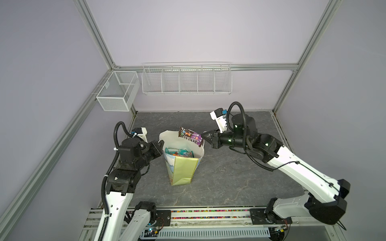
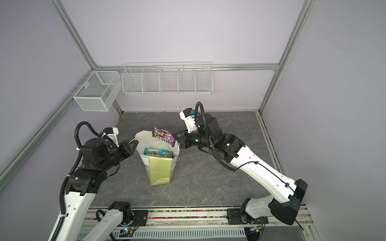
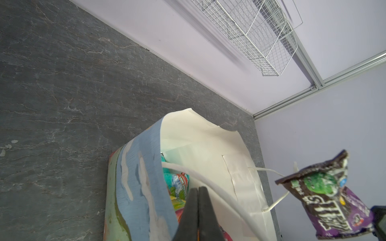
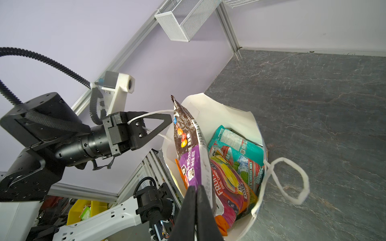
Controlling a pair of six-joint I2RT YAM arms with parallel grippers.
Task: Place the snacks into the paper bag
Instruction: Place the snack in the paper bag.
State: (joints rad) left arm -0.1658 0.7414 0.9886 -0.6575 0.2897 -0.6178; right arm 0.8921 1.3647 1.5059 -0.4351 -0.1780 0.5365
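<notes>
Our right pincer (image 1: 205,136) is pinched shut on one short end of the small brown and purple M&M's packet (image 1: 191,136). In both top views the packet hangs in the air over the far rim of the flowery paper bag (image 1: 183,171). The bag stands upright on the grey stone-look table (image 1: 229,167). The packet's long side runs slanted along that rim and does not point down into the bag. The open mouth lies just below it, a little toward our own side. Other shiny snack packets (image 1: 179,154) lie inside. Our left pincer (image 1: 160,143) sits at the rim on the other side.

In the left wrist view, our left pincer (image 3: 198,188) has its jaws pressed together. A white cord handle (image 3: 227,198) runs beside it. We cannot tell if it is pinched or only hooked. The packet (image 3: 334,204) hangs across the mouth from this pincer.

In the right wrist view, our right pincer (image 4: 196,187) grips the purple end. The brown end points toward our left pincer (image 4: 170,122). We think the right arm must tip the packet down into the mouth before letting go.
</notes>
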